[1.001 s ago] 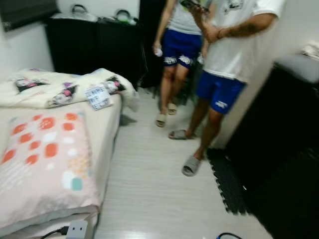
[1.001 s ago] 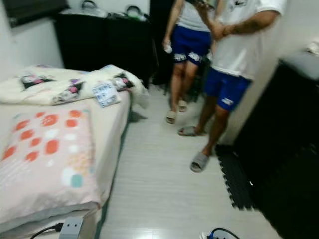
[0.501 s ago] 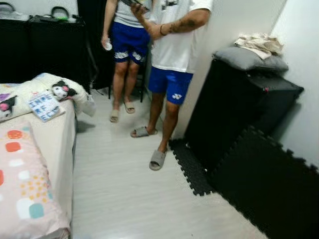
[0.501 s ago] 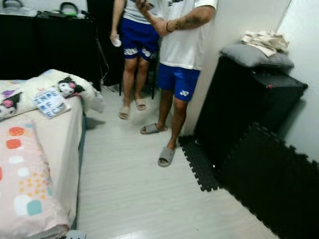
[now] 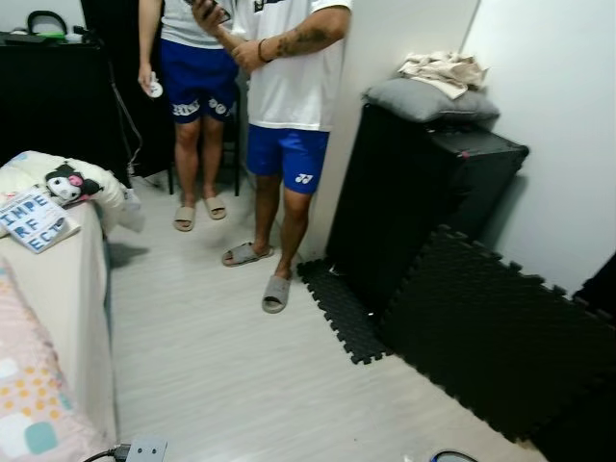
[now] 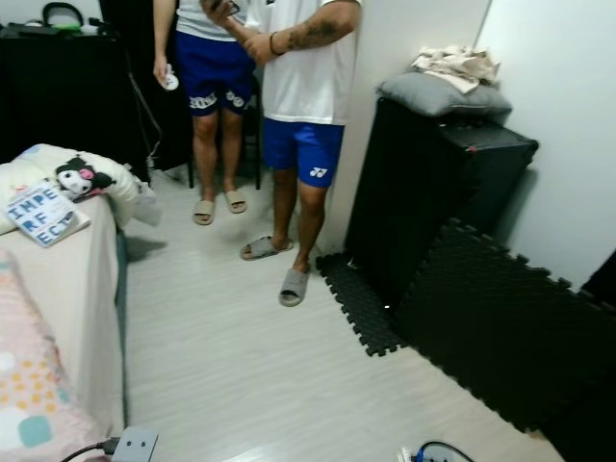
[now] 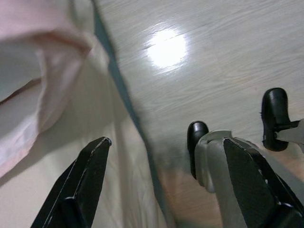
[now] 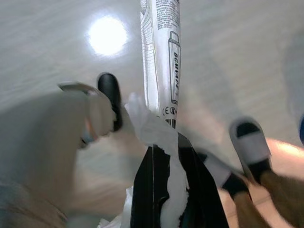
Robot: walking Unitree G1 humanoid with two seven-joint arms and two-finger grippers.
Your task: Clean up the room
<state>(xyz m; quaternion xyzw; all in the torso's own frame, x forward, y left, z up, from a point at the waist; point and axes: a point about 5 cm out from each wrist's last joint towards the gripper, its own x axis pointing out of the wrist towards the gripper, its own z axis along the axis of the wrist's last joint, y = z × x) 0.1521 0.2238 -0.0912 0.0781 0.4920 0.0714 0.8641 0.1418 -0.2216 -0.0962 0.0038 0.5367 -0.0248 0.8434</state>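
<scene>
Right gripper (image 8: 164,166) clamps white printed wrapper (image 8: 161,57), probably plastic; left gripper (image 7: 166,161) spread wide, empty.

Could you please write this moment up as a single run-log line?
right gripper: shut on white printed wrapper | left gripper: open, beside bed | ahead: two people, black foam mat

left gripper (image 7: 166,185): our two black fingers spread wide apart, nothing between them, pointing down | right gripper (image 8: 164,156): our jaws pressed together on a white printed wrapper (image 8: 160,57), which sticks out past the fingertips, also pointing down
</scene>
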